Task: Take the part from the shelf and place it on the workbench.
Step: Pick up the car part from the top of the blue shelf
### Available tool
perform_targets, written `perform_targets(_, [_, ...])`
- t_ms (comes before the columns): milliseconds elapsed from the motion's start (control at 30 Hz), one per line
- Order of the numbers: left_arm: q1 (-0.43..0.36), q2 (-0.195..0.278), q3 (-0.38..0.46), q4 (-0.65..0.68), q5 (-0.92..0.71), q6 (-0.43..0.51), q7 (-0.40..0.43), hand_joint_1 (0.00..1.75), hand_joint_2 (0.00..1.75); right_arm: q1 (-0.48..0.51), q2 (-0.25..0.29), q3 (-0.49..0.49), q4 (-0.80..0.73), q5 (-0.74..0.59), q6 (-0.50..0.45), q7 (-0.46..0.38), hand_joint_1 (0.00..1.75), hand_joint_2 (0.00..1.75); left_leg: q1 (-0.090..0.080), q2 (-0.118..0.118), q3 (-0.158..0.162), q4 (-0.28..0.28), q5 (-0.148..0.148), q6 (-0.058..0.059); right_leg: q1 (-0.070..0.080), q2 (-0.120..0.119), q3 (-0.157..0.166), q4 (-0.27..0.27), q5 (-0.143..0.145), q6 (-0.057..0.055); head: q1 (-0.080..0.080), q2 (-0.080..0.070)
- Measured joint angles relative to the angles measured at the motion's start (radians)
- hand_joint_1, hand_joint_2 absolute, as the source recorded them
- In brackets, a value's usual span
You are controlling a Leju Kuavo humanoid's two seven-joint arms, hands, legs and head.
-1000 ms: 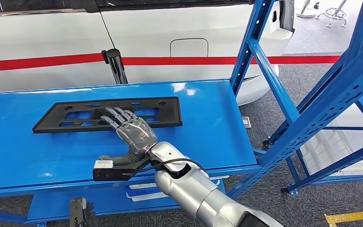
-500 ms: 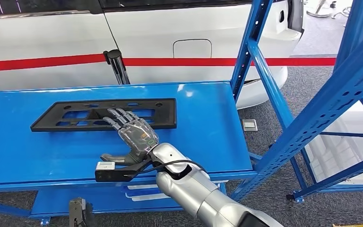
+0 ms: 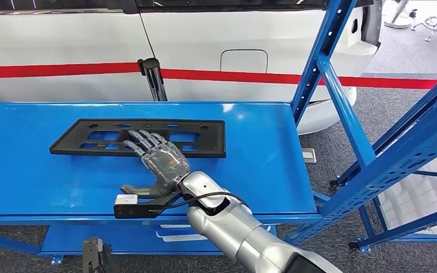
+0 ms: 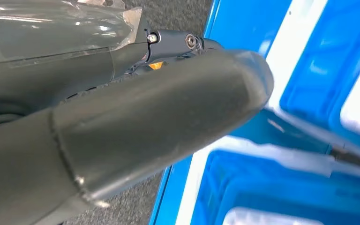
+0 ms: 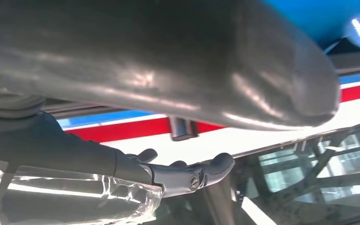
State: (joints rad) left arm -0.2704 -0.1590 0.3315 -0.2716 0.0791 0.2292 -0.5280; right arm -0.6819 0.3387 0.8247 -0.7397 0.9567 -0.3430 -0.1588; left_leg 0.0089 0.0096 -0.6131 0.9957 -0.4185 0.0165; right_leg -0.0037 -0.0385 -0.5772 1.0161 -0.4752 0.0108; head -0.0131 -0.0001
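The part (image 3: 202, 139), a long flat black plastic panel with several cut-outs, lies flat on the blue shelf (image 3: 256, 165), toward its far side. My right hand (image 3: 160, 162) reaches in from the near edge, palm down and fingers (image 3: 142, 139) spread, their tips over the panel's near rim; it grips nothing. In the right wrist view the thumb (image 5: 178, 70) and a straight finger (image 5: 192, 176) stand apart with nothing between them. My left hand (image 4: 122, 126) hangs low beside blue framing, thumb and a finger extended, holding nothing.
A white car (image 3: 216, 40) stands just behind the shelf, with a red barrier belt and a black post (image 3: 153, 79) at the shelf's far edge. Blue shelf uprights and braces (image 3: 341, 108) rise on the right over grey carpet. A lower blue shelf (image 3: 119, 242) sits under the upper one.
The whole picture has shifted to the right, so the camera moved. My right hand keeps nearly the same pose over the panel's near rim, and the panel lies as before.
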Motion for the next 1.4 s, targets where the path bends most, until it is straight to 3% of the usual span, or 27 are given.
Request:
perform_targets(67, [-0.003, 0.000, 0.000, 0.000, -0.001, 0.001, 0.001, 0.00, 0.00, -0.001, -0.001, 0.000, 0.001, 0.001, 0.000, 0.001, 0.00, 0.00, 0.004, -0.011, 0.005, -0.006, 0.004, 0.011, 0.000, 0.016, -0.042, 0.089, -0.042, -0.005, 0.003, 0.000])
perform_targets(133, [-0.005, 0.000, 0.000, 0.000, -0.001, 0.002, 0.003, 0.00, 0.00, 0.000, -0.002, 0.000, 0.005, 0.002, 0.000, 0.002, 0.00, 0.00, 0.002, -0.023, 0.005, -0.006, 0.003, 0.015, -0.001, 0.028, -0.111, 0.226, -0.094, -0.014, 0.005, 0.000])
perform_targets(167, [-0.005, 0.000, -0.001, 0.000, -0.001, 0.002, 0.005, 0.00, 0.00, 0.002, -0.002, 0.000, 0.007, 0.002, 0.000, 0.003, 0.00, 0.00, 0.002, -0.031, 0.005, -0.006, 0.003, 0.016, -0.001, 0.031, -0.137, 0.270, -0.105, -0.013, 0.005, 0.000])
perform_targets(200, [-0.005, 0.000, -0.001, 0.000, -0.001, 0.001, 0.006, 0.00, 0.00, 0.004, -0.002, 0.000, 0.010, 0.003, 0.000, 0.003, 0.00, 0.00, 0.002, -0.039, 0.005, -0.006, 0.002, 0.016, -0.001, 0.033, -0.146, 0.280, -0.100, -0.008, 0.006, 0.000])
perform_targets(233, [-0.005, 0.000, -0.001, 0.001, -0.001, 0.001, 0.007, 0.00, 0.00, 0.005, -0.002, 0.000, 0.012, 0.003, 0.000, 0.003, 0.00, 0.00, 0.002, -0.048, 0.007, -0.005, 0.002, 0.015, -0.001, 0.035, -0.134, 0.245, -0.078, -0.001, 0.005, 0.000])
perform_targets(300, [-0.005, -0.001, -0.001, 0.001, -0.001, 0.001, 0.007, 0.00, 0.00, 0.005, -0.001, 0.000, 0.013, 0.004, 0.000, 0.004, 0.00, 0.00, 0.000, -0.065, 0.009, -0.003, -0.001, 0.010, -0.002, 0.049, -0.073, 0.102, -0.014, 0.010, 0.005, 0.000])
perform_targets(367, [-0.005, -0.001, -0.001, 0.001, -0.001, 0.001, 0.008, 0.00, 0.00, 0.004, -0.001, 0.000, 0.014, 0.005, 0.000, 0.004, 0.00, 0.00, -0.003, -0.078, 0.009, 0.000, -0.005, 0.003, -0.004, 0.059, -0.026, 0.002, 0.025, 0.008, 0.005, 0.000])
perform_targets(467, [-0.004, -0.001, -0.001, 0.001, -0.001, 0.001, 0.008, 0.00, 0.00, 0.003, 0.000, 0.000, 0.015, 0.007, 0.000, 0.004, 0.00, 0.00, 0.004, -0.082, 0.006, 0.002, -0.009, -0.012, -0.005, 0.054, -0.016, -0.013, 0.032, -0.008, 0.004, 0.000])
perform_targets(533, [-0.005, 0.000, 0.000, 0.001, -0.001, 0.002, 0.008, 0.00, 0.00, 0.001, 0.001, 0.000, 0.015, 0.008, 0.000, 0.004, 0.00, 0.00, 0.006, -0.059, -0.007, 0.037, -0.032, -0.024, -0.011, 0.046, -0.008, -0.020, 0.035, -0.020, 0.001, 0.000])
perform_targets(633, [-0.005, 0.000, 0.000, 0.001, 0.000, 0.002, 0.007, 0.00, 0.00, 0.000, 0.001, 0.001, 0.017, 0.010, 0.000, 0.004, 0.00, 0.00, 0.011, -0.020, -0.096, 0.220, -0.119, -0.043, -0.011, 0.030, 0.000, -0.023, 0.031, -0.032, -0.004, 0.000])
perform_targets(667, [-0.004, 0.000, 0.000, 0.001, 0.001, 0.002, 0.007, 0.00, 0.00, 0.000, 0.000, 0.001, 0.019, 0.010, 0.000, 0.004, 0.00, 0.00, 0.014, -0.016, -0.126, 0.272, -0.133, -0.047, -0.010, 0.025, 0.001, -0.023, 0.030, -0.033, -0.003, 0.000])
perform_targets(700, [-0.003, 0.001, 0.000, 0.001, 0.001, 0.002, 0.007, 0.00, 0.00, 0.001, 0.000, 0.002, 0.020, 0.010, 0.000, 0.004, 0.00, 0.00, 0.016, -0.014, -0.138, 0.288, -0.129, -0.049, -0.009, 0.020, 0.001, -0.023, 0.029, -0.034, -0.004, 0.000])
perform_targets(733, [-0.003, 0.001, 0.000, 0.001, 0.002, 0.002, 0.007, 0.00, 0.00, 0.002, 0.001, 0.002, 0.021, 0.010, 0.000, 0.004, 0.00, 0.00, 0.018, -0.011, -0.131, 0.265, -0.106, -0.051, -0.009, 0.015, 0.002, -0.022, 0.028, -0.033, -0.004, 0.000])
perform_targets(800, [-0.003, 0.002, 0.001, 0.001, 0.002, 0.002, 0.007, 0.00, 0.00, 0.001, 0.001, 0.003, 0.022, 0.010, 0.000, 0.004, 0.00, 0.00, 0.020, 0.012, -0.066, 0.127, -0.038, -0.050, -0.008, 0.006, 0.007, -0.022, 0.024, -0.030, -0.005, 0.000])
perform_targets(867, [-0.005, 0.002, 0.001, 0.001, 0.002, 0.002, 0.007, 0.00, 0.00, -0.001, 0.001, 0.003, 0.022, 0.010, 0.000, 0.004, 0.00, 0.00, 0.015, 0.031, -0.012, 0.019, 0.001, -0.041, 0.001, -0.002, 0.010, -0.022, 0.019, -0.023, -0.003, 0.000])
perform_targets(967, [-0.006, 0.002, 0.001, 0.001, 0.002, 0.002, 0.006, 0.00, 0.00, -0.003, 0.001, 0.004, 0.022, 0.010, 0.000, 0.004, 0.00, 0.00, 0.008, 0.016, -0.006, 0.001, 0.005, -0.020, 0.006, -0.014, 0.010, -0.023, 0.015, -0.009, 0.000, 0.000])
perform_targets(1033, [-0.007, 0.002, 0.001, 0.001, 0.002, 0.002, 0.005, 0.00, 0.00, -0.005, 0.000, 0.005, 0.021, 0.010, 0.000, 0.004, 0.00, 0.00, 0.009, 0.004, -0.002, -0.007, 0.011, -0.005, 0.003, -0.004, -0.002, 0.006, -0.004, -0.003, 0.002, 0.000])
perform_targets(1067, [-0.007, 0.002, 0.001, 0.001, 0.002, 0.002, 0.005, 0.00, 0.00, -0.005, 0.000, 0.005, 0.021, 0.010, 0.000, 0.004, 0.00, 0.00, 0.011, -0.002, 0.001, -0.011, 0.014, 0.002, 0.003, 0.007, -0.023, 0.051, -0.027, -0.005, 0.003, 0.000])
perform_targets(1167, [-0.007, 0.002, 0.001, 0.001, 0.002, 0.002, 0.004, 0.00, 0.00, -0.001, -0.002, 0.005, 0.024, 0.010, 0.000, 0.004, 0.00, 0.00, 0.009, -0.022, 0.001, -0.011, 0.014, 0.009, 0.000, 0.031, -0.122, 0.250, -0.103, -0.015, 0.005, 0.000])
perform_targets(1200, [-0.006, 0.002, 0.001, 0.001, 0.002, 0.002, 0.004, 0.00, 0.00, 0.001, -0.002, 0.005, 0.026, 0.008, 0.000, 0.004, 0.00, 0.00, 0.008, -0.028, 0.001, -0.011, 0.013, 0.009, 0.000, 0.033, -0.141, 0.281, -0.107, -0.011, 0.005, 0.000])
perform_targets(1233, [-0.006, 0.002, 0.001, 0.001, 0.002, 0.002, 0.004, 0.00, 0.00, 0.003, -0.002, 0.005, 0.026, 0.006, -0.002, 0.004, 0.00, 0.00, 0.008, -0.035, 0.001, -0.010, 0.013, 0.009, -0.001, 0.034, -0.139, 0.269, -0.094, -0.004, 0.005, 0.000])
perform_targets(1300, [-0.005, 0.001, 0.001, 0.001, 0.002, 0.002, 0.004, 0.00, 0.00, 0.003, -0.001, 0.006, 0.026, -0.003, -0.014, 0.004, 0.00, 0.87, 0.008, -0.046, 0.003, -0.008, 0.011, 0.006, -0.004, 0.035, -0.081, 0.137, -0.033, 0.013, 0.006, 0.000])
perform_targets(1367, [-0.005, 0.001, 0.001, 0.001, 0.002, 0.002, 0.004, 0.00, 0.00, 0.000, -0.001, 0.006, 0.026, -0.015, -0.030, 0.003, 0.00, 1.75, 0.003, -0.053, 0.001, -0.002, 0.006, -0.002, -0.009, 0.039, -0.025, 0.017, 0.014, 0.015, 0.005, 0.000])
perform_targets(1400, [-0.005, 0.001, 0.001, 0.001, 0.002, 0.002, 0.003, 0.00, 0.00, -0.001, -0.001, 0.006, 0.026, -0.019, -0.036, 0.002, 0.00, 1.75, 0.002, -0.054, -0.001, 0.002, 0.003, -0.001, -0.011, 0.040, -0.014, -0.007, 0.023, 0.012, 0.005, 0.000])
